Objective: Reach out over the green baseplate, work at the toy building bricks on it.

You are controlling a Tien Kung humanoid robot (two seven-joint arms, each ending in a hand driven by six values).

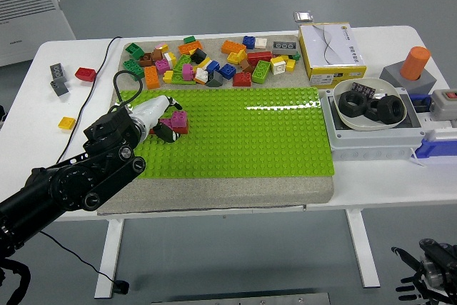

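The green baseplate (243,130) lies in the middle of the table on a grey mat. My left hand (166,121) reaches in from the lower left over the plate's left end. Its black fingers (158,106) are spread around a small stack of magenta and red bricks (178,122) that sits on the plate. A heap of loose coloured bricks (207,62) lies on the mat behind the plate. My right hand (428,276) hangs below the table at the lower right corner; its fingers are too small to judge.
A yellow box (330,49) stands at the back right. A grey case holds a white bowl (372,106) with black rings. An orange-topped block (414,69) is at the far right. Loose red, grey and yellow bricks (86,73) lie on the table's left. A black cable (100,83) runs there.
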